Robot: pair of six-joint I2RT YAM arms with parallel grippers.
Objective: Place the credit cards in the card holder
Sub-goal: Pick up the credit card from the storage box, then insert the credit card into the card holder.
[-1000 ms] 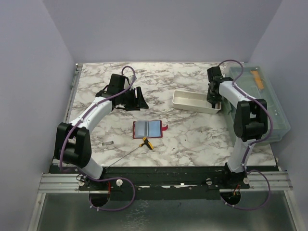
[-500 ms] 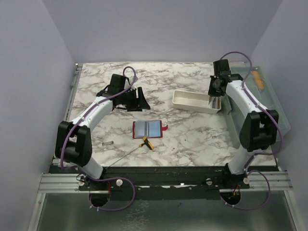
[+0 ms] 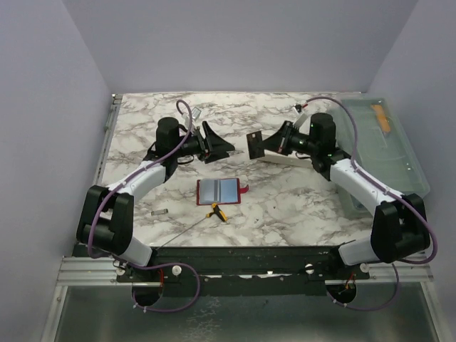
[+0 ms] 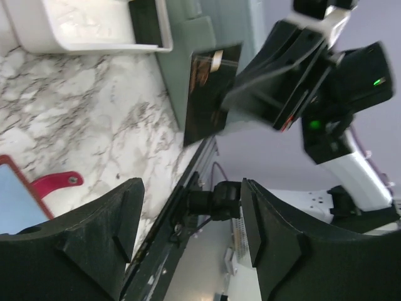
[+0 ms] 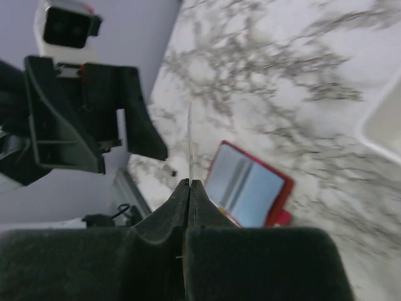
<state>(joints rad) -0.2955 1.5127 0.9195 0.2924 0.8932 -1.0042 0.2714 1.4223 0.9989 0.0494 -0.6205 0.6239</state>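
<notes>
The red card holder point(image 3: 219, 190) lies open on the marble table, its blue-grey lining up. It also shows in the right wrist view point(image 5: 247, 185). My right gripper point(image 3: 265, 143) is shut on one credit card point(image 3: 255, 144) and holds it upright in the air above the table. The card shows edge-on in the right wrist view point(image 5: 190, 141) and as a dark, reflective face in the left wrist view point(image 4: 213, 91). My left gripper point(image 3: 219, 146) is open and empty, facing the card a short gap away. The second card lies in the white tray.
A white tray point(image 3: 299, 159) sits behind my right arm and also shows in the left wrist view point(image 4: 94, 28). A large clear lidded bin point(image 3: 388, 142) stands at the right edge. A yellow-handled thin tool point(image 3: 217, 211) lies just in front of the holder.
My right arm has swung left from the white tray with a card in its jaws. My left gripper has turned to face it, and the two now nearly meet above the holder.
</notes>
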